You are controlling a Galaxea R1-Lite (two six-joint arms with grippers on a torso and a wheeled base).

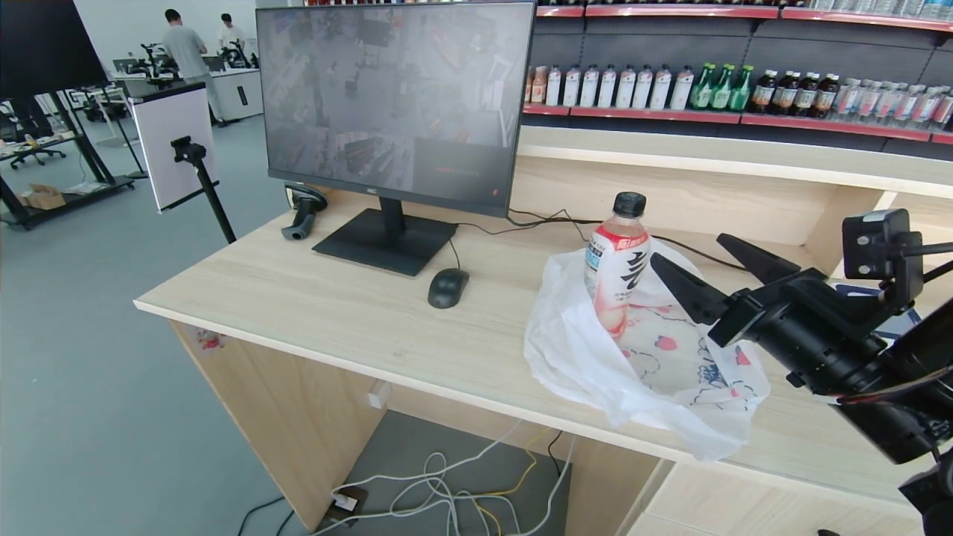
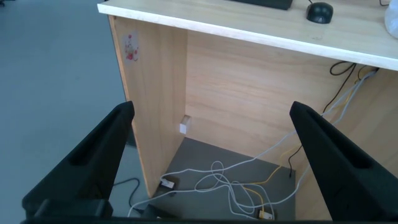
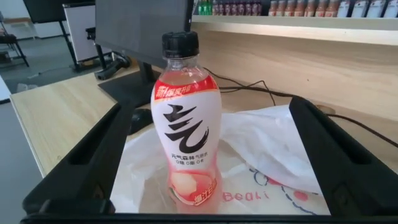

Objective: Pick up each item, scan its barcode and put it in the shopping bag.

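A light wooden shop surface (image 1: 335,313) carries a clear, pink-labelled, black-capped plastic bottle (image 1: 616,268), upright on a white plastic shopping bag (image 1: 595,357). At its three o'clock, just beside, the right hand (image 1: 689,249) gapes open, nearer than the open, low-hanging left hand (image 2: 211,118).

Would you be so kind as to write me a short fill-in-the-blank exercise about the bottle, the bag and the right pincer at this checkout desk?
1. The bottle stands ____ on the white shopping bag.
2. The bottle's cap is ____ in colour.
3. The right pincer, close beside the bottle, has its jaws ____.
4. The mouse lies on the desk just in front of the ____.

Missing words: upright; black; open; monitor.
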